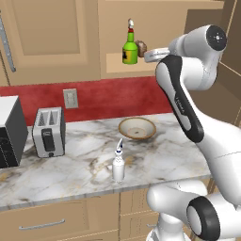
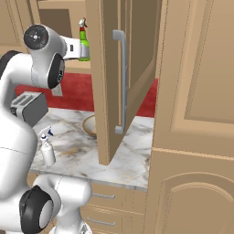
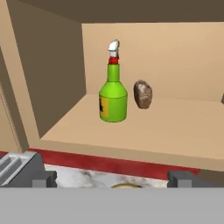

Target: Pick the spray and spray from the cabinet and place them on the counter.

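Note:
A green spray (image 3: pixel 113 94) with a yellow label and red-white top stands upright on the shelf of the open cabinet (image 3: pixel 175 127). My gripper (image 3: pixel 112 179) is open, in front of the shelf and short of the bottle, its tips spread wide with nothing between them. From the left base view the gripper (image 1: pixel 147 54) hovers just right of the green spray (image 1: pixel 130 47). A white spray (image 1: pixel 118 164) with a blue and white trigger nozzle stands upright on the marble counter (image 1: pixel 70 164) near its front edge, also seen as white spray (image 2: pixel 47 148).
A small brown lump (image 3: pixel 142 94) sits on the shelf right beside the green bottle. The cabinet door (image 2: pixel 123 68) hangs open to the right of the arm. A toaster (image 1: pixel 48 132), a bowl (image 1: pixel 137 128) and a dark appliance (image 1: pixel 9 132) stand on the counter.

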### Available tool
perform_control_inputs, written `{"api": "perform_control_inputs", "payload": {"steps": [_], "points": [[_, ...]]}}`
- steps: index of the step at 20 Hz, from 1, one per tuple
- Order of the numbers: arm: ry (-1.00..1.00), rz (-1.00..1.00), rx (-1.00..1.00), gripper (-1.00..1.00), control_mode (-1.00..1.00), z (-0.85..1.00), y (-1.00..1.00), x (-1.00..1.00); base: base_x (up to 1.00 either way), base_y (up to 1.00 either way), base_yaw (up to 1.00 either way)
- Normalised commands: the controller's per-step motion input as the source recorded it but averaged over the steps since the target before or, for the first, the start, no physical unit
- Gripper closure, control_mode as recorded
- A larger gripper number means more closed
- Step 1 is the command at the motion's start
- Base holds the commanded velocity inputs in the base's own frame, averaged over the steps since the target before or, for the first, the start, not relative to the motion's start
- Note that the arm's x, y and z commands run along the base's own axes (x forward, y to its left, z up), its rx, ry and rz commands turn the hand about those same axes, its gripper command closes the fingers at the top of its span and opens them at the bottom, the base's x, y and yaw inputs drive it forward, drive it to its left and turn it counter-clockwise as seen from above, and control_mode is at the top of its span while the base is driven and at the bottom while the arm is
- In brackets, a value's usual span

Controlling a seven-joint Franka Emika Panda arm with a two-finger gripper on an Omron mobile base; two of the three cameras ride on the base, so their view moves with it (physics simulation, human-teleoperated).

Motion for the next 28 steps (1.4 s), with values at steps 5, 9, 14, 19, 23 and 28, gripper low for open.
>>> {"api": "perform_control_inputs", "payload": {"steps": [5,9,14,19,23,28], "points": [[0.0,0.0,0.0,-1.0,-1.0,0.17,0.0,0.09,0.0,0.0,0.0],[-0.03,0.0,0.0,-1.0,-1.0,0.02,0.0,0.18,0.0,0.0,0.0],[-0.03,0.0,0.0,-1.0,-1.0,0.01,0.0,0.19,0.0,0.0,0.0],[-0.03,0.0,0.0,-1.0,-1.0,0.0,0.05,0.26,0.0,0.0,0.0],[-0.01,0.0,0.0,-1.0,-1.0,0.05,0.09,0.22,0.0,0.0,0.0],[0.0,0.0,0.0,-1.0,-1.0,0.08,0.04,0.26,0.0,0.0,0.0]]}}
